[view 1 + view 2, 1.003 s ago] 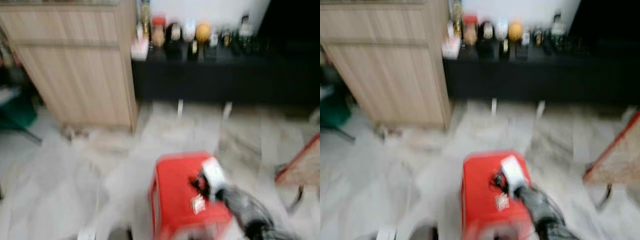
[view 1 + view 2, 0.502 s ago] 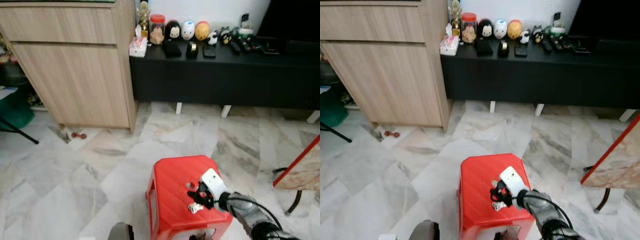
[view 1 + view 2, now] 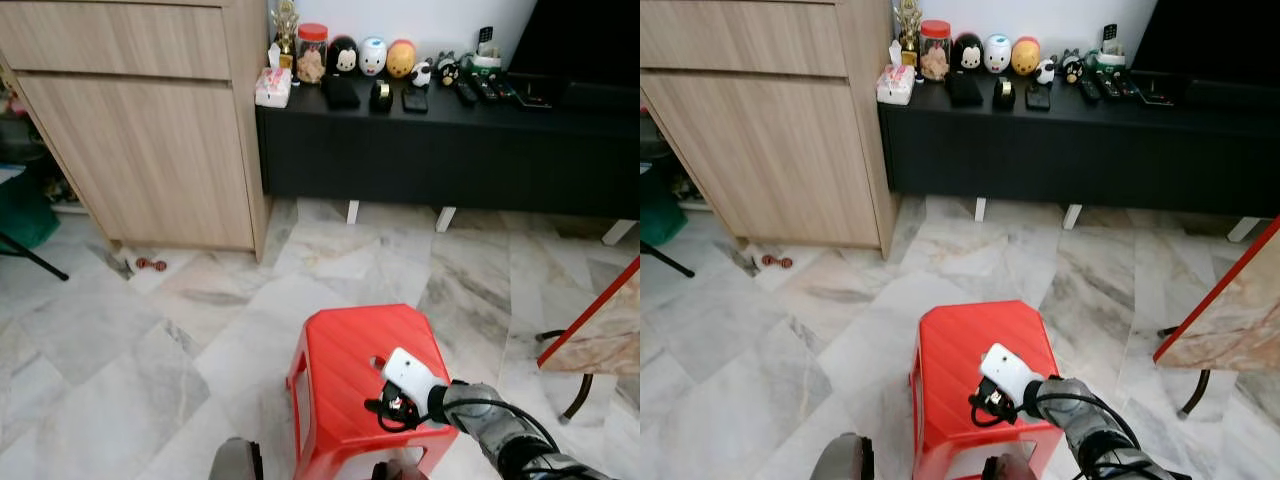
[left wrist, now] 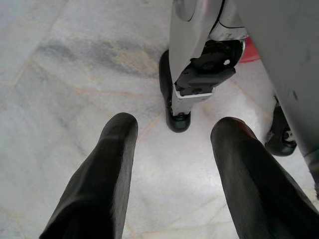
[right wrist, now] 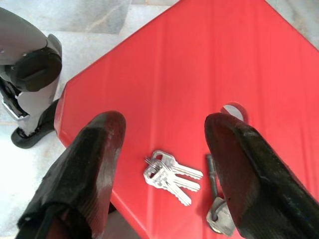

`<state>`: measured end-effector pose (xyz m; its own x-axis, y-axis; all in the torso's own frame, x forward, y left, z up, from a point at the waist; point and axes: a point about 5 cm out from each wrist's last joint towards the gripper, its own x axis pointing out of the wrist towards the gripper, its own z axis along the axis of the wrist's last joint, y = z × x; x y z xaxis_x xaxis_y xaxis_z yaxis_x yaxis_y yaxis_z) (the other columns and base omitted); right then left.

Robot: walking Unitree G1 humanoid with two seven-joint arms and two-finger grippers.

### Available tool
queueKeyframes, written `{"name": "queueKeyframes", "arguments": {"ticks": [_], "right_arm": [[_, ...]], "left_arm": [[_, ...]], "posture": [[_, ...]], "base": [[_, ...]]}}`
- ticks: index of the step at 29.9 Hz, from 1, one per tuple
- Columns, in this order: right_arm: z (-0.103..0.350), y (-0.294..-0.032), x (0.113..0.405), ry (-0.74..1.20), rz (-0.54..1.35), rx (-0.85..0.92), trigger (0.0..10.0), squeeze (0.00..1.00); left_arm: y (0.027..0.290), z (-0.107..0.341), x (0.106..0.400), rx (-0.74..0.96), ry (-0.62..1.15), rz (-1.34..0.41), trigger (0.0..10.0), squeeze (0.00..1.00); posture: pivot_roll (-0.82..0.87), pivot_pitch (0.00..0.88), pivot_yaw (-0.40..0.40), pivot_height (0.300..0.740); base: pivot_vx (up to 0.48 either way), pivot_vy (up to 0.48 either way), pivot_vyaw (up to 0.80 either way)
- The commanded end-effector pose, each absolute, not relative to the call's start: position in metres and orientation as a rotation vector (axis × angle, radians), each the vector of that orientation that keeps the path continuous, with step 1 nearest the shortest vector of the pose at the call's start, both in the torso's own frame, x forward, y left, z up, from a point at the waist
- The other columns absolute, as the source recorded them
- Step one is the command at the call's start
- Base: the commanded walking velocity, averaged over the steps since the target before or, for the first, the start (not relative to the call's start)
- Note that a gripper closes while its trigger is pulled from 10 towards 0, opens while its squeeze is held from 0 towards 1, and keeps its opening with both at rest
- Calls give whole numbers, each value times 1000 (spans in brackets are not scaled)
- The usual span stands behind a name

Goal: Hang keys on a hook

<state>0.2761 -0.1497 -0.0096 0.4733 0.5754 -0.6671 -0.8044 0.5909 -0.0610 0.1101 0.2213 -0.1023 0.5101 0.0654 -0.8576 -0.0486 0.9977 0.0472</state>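
Silver metal keys [image 5: 169, 174] on a ring lie flat on a red plastic stool [image 3: 345, 360] near its edge, light, thin and slippery, likely best pinched at the ring, with the right claw [image 5: 164, 149] wide open and empty above them, and a separate metal hook beside.

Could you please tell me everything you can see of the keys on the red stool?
The keys are a small bunch of silver metal ones on a ring, fanned out and lying flat on the red stool near its edge. A metal hook lies apart beside them, next to the hole in the top. The right pincer hovers open above them, one finger on each side, touching nothing. They are not yet picked up.
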Motion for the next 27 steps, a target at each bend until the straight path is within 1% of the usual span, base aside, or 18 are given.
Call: {"name": "queueKeyframes", "arguments": {"ticks": [1,4,8,13,16,19,27], "right_arm": [[-17,-150,268,675,904,-422,10000,0],[-21,-150,263,688,907,-428,10000,0],[-25,-155,260,721,864,-425,10000,0],[-28,-162,259,755,833,-520,10000,0],[-27,-170,264,767,746,-549,10000,0],[-24,-170,268,752,718,-544,10000,0],[-17,-161,274,694,753,-508,10000,0]], "left_arm": [[207,-105,109,8,1036,29,10000,0],[205,-105,110,4,1026,24,10000,0],[207,-103,113,2,1003,22,10000,0],[208,-102,115,2,983,22,10000,0],[208,-101,116,2,966,19,10000,0],[208,-100,116,3,954,17,10000,0],[209,-99,114,7,939,16,10000,0]], "posture": [[69,176,-113,636],[70,184,-113,636],[71,202,-114,636],[68,214,-114,636],[72,215,-115,636],[77,218,-114,636],[88,227,-112,636]], "base": [[0,0,0],[0,0,0],[0,0,0],[0,0,0],[0,0,0],[0,0,0],[0,0,0]]}}
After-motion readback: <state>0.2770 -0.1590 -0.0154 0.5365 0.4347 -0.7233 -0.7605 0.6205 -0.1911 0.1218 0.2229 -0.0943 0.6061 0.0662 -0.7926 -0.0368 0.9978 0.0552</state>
